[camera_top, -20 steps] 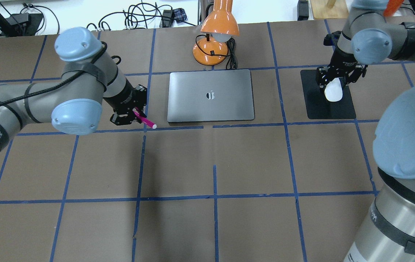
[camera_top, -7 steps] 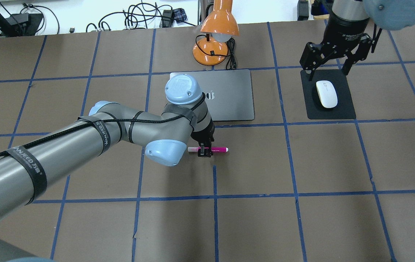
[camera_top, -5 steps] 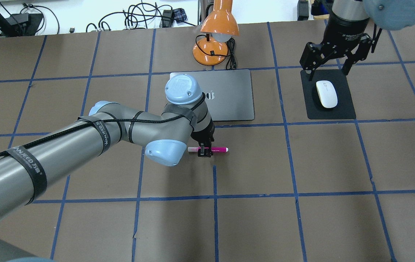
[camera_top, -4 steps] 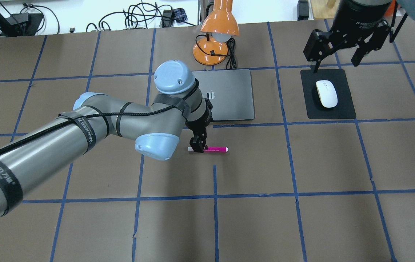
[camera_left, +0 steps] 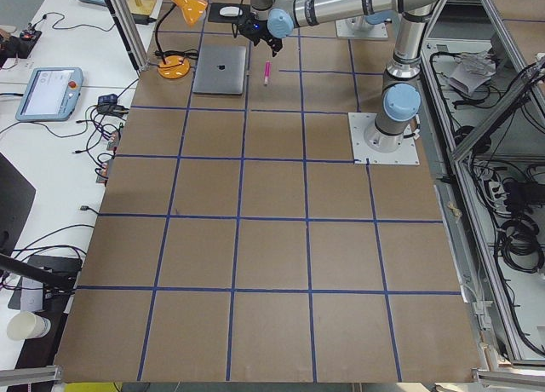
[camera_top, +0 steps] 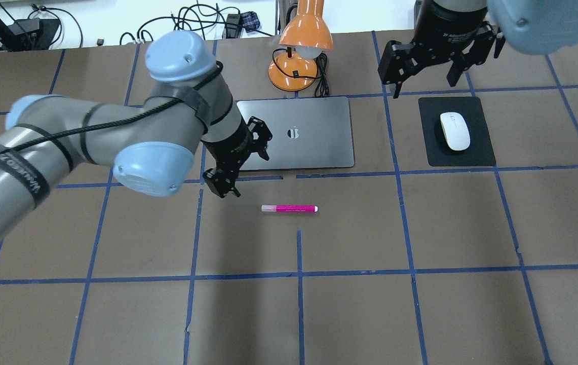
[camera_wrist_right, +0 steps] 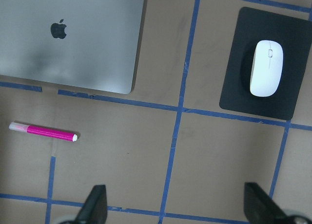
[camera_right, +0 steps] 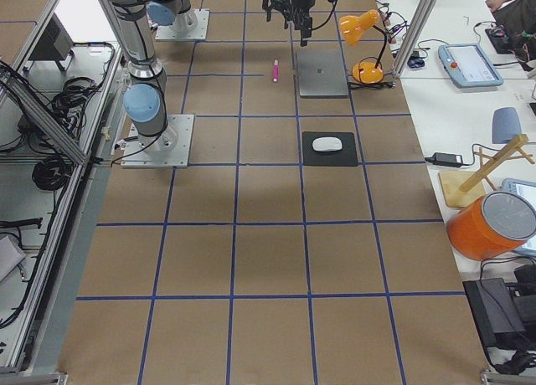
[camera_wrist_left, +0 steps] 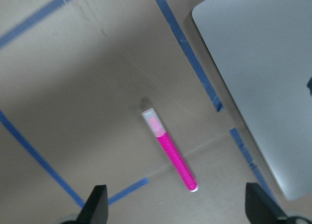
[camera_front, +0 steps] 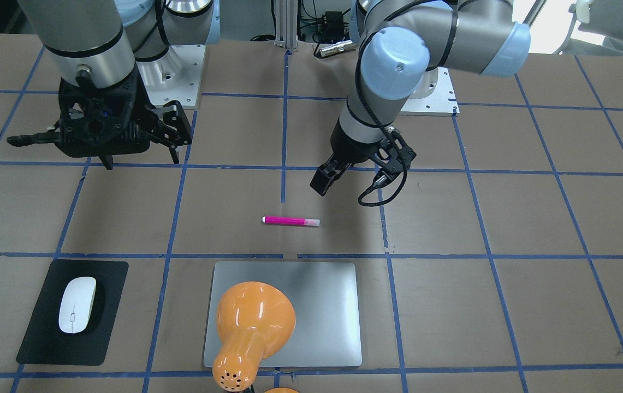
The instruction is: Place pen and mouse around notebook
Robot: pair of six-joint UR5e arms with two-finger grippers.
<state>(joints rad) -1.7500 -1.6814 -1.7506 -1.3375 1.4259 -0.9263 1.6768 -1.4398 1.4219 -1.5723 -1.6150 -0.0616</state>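
The magenta pen lies free on the table, parallel to the near edge of the silver notebook. My left gripper hangs open above the table, left of the pen, over the notebook's near left corner. The white mouse rests on a black mat right of the notebook. Raised high, my right gripper is open and holds nothing, behind the gap between the notebook and the mat.
An orange desk lamp stands behind the notebook, with its cord beside it. The black mat lies under the mouse. Blue tape lines grid the brown table. Cables lie past the far edge.
My left gripper carried the pen from the notebook's left to its front, let it go, then rose and drew back left. My right gripper left the mouse on the mat and lifted away leftward.
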